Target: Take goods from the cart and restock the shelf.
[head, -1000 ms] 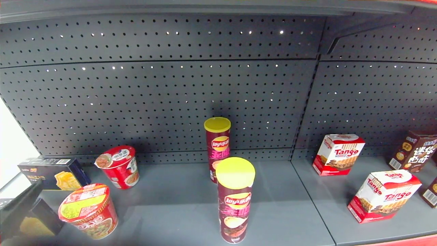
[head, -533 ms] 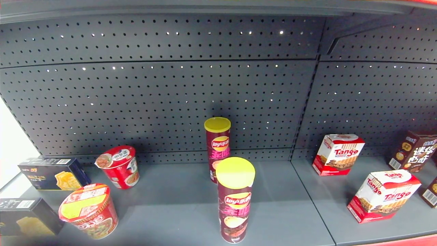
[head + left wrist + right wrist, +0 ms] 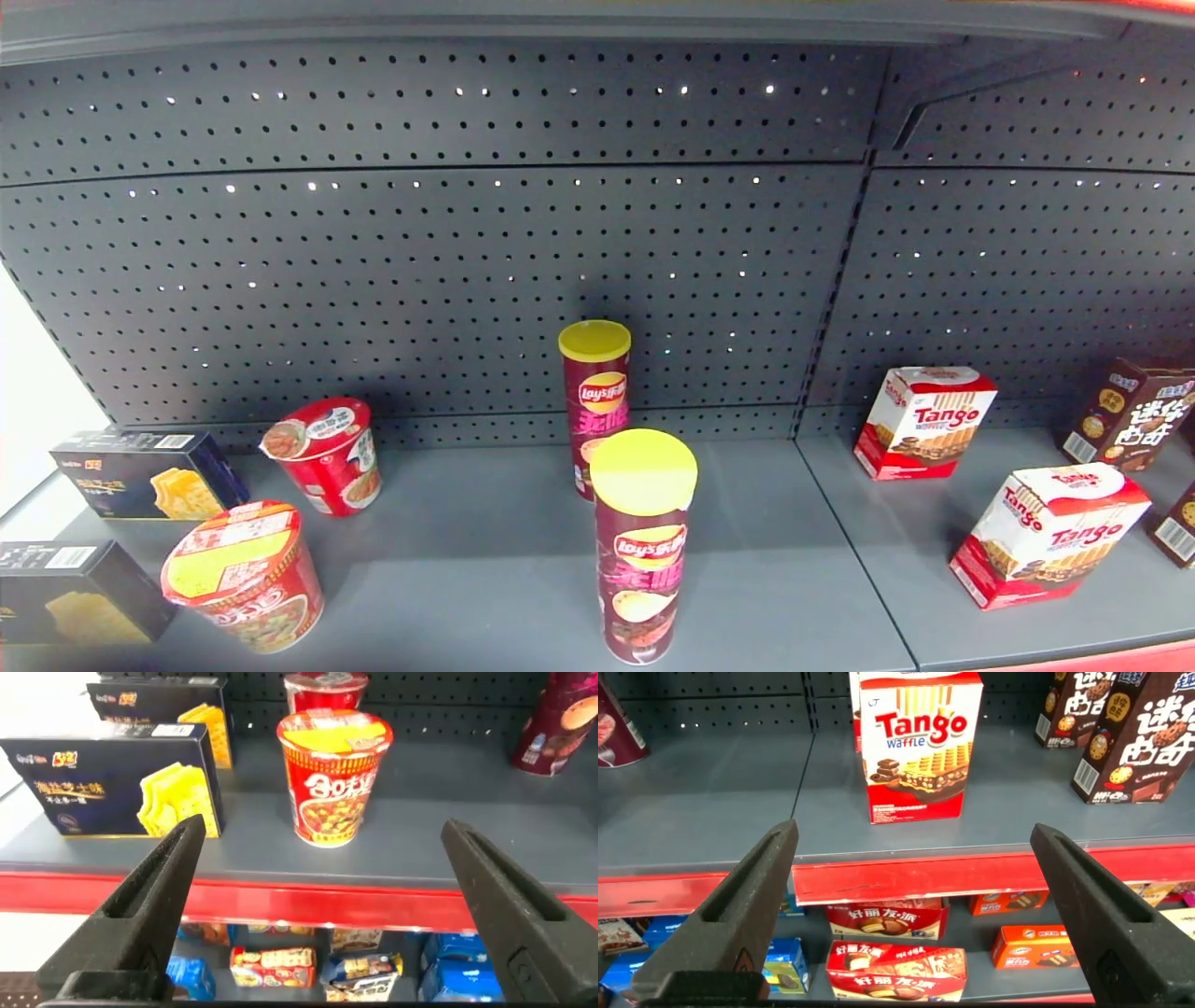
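Note:
The grey shelf (image 3: pixel 485 551) holds two dark blue boxes (image 3: pixel 149 471), two red noodle cups (image 3: pixel 243 574), two chip cans with yellow lids (image 3: pixel 642 541) and two red-and-white wafer boxes (image 3: pixel 1050 532). My left gripper (image 3: pixel 322 829) is open and holds nothing. It hangs in front of the shelf's red edge (image 3: pixel 299 901), facing a noodle cup (image 3: pixel 334 779) and a blue box (image 3: pixel 117 779). My right gripper (image 3: pixel 913 833) is also open with nothing in it, in front of the red edge (image 3: pixel 924 873), facing a wafer box (image 3: pixel 918 742).
Brown snack boxes (image 3: pixel 1130 411) stand at the shelf's far right, and they show as brown boxes (image 3: pixel 1148 733) in the right wrist view. A perforated back panel (image 3: pixel 467 280) closes the shelf. A lower shelf below the red edge holds more packaged goods (image 3: pixel 887 924). Bare shelf lies between cups and cans.
One second ago my left gripper was over the front blue box at the shelf's left end. It has since drawn back out of the head view, leaving the box standing there.

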You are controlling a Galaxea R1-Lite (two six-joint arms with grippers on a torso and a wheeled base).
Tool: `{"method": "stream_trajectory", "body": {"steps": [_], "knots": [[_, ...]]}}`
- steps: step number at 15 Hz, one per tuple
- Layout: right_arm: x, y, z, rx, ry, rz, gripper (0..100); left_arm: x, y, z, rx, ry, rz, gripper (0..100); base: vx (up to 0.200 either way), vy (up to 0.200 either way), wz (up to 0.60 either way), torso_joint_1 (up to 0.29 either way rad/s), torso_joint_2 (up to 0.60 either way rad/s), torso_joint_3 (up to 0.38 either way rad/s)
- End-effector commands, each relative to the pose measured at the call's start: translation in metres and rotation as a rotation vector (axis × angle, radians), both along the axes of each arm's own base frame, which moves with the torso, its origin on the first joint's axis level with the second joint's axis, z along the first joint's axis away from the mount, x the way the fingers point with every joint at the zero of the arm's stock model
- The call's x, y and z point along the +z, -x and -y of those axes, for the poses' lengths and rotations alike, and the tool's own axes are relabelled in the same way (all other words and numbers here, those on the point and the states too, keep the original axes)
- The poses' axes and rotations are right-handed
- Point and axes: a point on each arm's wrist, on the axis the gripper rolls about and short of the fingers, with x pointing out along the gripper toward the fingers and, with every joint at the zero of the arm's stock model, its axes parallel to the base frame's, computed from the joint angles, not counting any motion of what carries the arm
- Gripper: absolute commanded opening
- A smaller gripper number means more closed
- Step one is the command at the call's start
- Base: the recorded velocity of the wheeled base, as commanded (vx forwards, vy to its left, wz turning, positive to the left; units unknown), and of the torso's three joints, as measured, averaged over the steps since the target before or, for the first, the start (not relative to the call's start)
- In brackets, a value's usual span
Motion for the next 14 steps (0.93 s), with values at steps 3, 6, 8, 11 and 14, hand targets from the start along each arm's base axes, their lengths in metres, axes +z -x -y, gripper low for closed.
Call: {"method": "stream_trajectory", "body": {"steps": [3,6,8,11,14], "knots": [[0.0,0.0,0.0,0.0,0.0,-0.001,100,0.0,0.001,0.0,0.002,0.003,0.011,100,0.0,0.0,0.0,0.0,0.0,0.0],[0.0,0.0,0.0,0.001,0.0,-0.001,100,0.0,0.001,0.0,0.002,0.003,0.011,100,0.0,0.0,0.0,0.0,0.0,0.0],[0.0,0.0,0.0,0.001,0.0,-0.001,100,0.0,0.001,0.0,0.002,0.003,0.011,100,0.0,0.0,0.0,0.0,0.0,0.0],[0.0,0.0,0.0,0.001,0.0,-0.001,100,0.0,0.001,0.0,0.002,0.003,0.011,100,0.0,0.0,0.0,0.0,0.0,0.0],[0.045,0.016,0.0,0.031,-0.001,0.168,100,0.0,0.001,0.0,0.0,0.003,0.011,100,0.0,0.0,0.0,0.0,0.0,0.0]]}}
